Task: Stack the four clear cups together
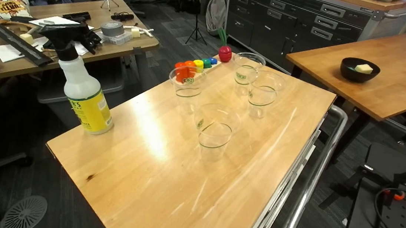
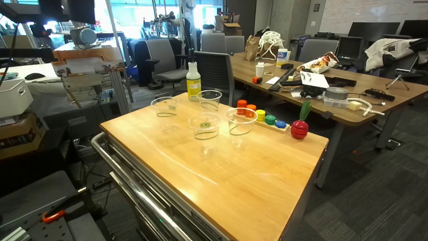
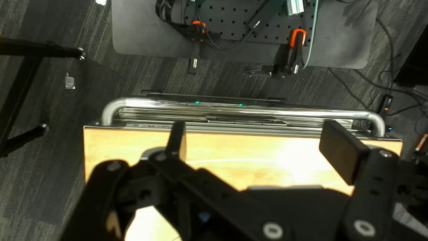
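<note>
The clear cups stand upright and apart on the wooden cart top (image 1: pixel 137 182). In an exterior view there is a front cup (image 1: pixel 214 135), a left cup (image 1: pixel 187 90), a back cup (image 1: pixel 244 75) and a right cup (image 1: pixel 262 95), the last two overlapping in sight. They also show in an exterior view as a left cup (image 2: pixel 166 112), a back cup (image 2: pixel 209 102), a middle cup (image 2: pixel 205 132) and a right cup (image 2: pixel 240 125). My gripper (image 3: pixel 252 144) is wide open and empty in the wrist view, above the cart edge. It is outside one exterior view and at the top left edge of the other. No cup shows in the wrist view.
A spray bottle (image 1: pixel 90 99) stands at a cart edge. A row of coloured cylinders on a wooden base (image 2: pixel 260 117) and a red radish toy (image 2: pixel 299 129) sit beside the cups. A metal handle (image 3: pixel 234 108) runs along one edge. A black bowl (image 1: pixel 352 73) is on another table.
</note>
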{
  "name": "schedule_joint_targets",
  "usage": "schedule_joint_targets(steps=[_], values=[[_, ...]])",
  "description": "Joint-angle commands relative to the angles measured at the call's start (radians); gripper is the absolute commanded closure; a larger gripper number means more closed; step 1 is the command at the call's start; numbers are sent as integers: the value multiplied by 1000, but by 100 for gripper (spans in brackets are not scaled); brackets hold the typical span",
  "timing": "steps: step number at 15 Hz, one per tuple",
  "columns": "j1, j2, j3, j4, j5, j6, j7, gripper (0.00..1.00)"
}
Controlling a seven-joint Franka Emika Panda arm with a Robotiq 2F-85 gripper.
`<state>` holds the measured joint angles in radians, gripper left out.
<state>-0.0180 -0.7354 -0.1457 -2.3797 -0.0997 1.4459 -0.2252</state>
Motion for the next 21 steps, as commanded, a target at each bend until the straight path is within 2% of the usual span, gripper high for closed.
schedule_joint_targets(steps=[1,7,12,16,21], values=[[20,92,22,48,36,43,20,0],[17,275,73,93,92,248,122,0],[3,431,84,68,141,504,229,0],[-7,559,87,64,117,645,278,0],[-15,670,91,54,58,761,351,0]])
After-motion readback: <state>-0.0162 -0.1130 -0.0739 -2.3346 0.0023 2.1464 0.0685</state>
